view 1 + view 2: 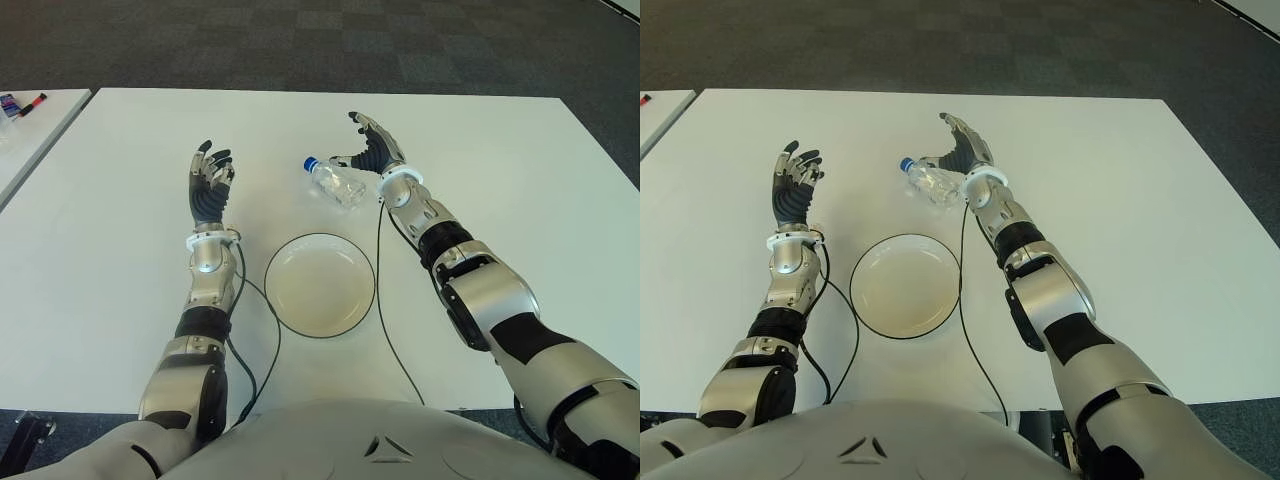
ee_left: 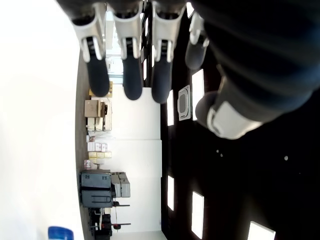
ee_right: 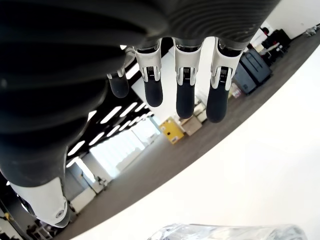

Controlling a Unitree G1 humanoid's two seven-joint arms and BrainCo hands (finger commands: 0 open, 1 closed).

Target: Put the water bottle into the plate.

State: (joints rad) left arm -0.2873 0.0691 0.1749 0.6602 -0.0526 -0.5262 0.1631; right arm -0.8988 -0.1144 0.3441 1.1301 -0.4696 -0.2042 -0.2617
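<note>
The right robot hand (image 1: 368, 145) is raised over the white desk (image 1: 520, 180), fingers (image 3: 183, 95) apart & extended, gripping nothing. Water bottle (image 1: 336, 181) lies on its side on the desk just below/beside that hand's palm, on its inner side toward the other arm; blue cap (image 1: 311, 164) points away from the robot & to its left. Whether the hand touches the bottle can't be told; right wrist view shows clear crinkled plastic close under the palm w/ fingers straight, not wrapped round it. Bottle is clear; contents can't be told.

Plate (image 1: 320, 284), round, pale w/ dark rim, sits on the desk nearer the robot than the right hand, between the two forearms. Nothing in it. Bottle is apart from the plate, outside the rim.

Left robot hand (image 1: 210, 178) is held up to the left of the plate, palm facing the right hand, fingers (image 2: 132, 75) spread apart & empty. Thin black cables (image 1: 392, 340) run from both wrists across the desk, on either side of the plate.
</note>
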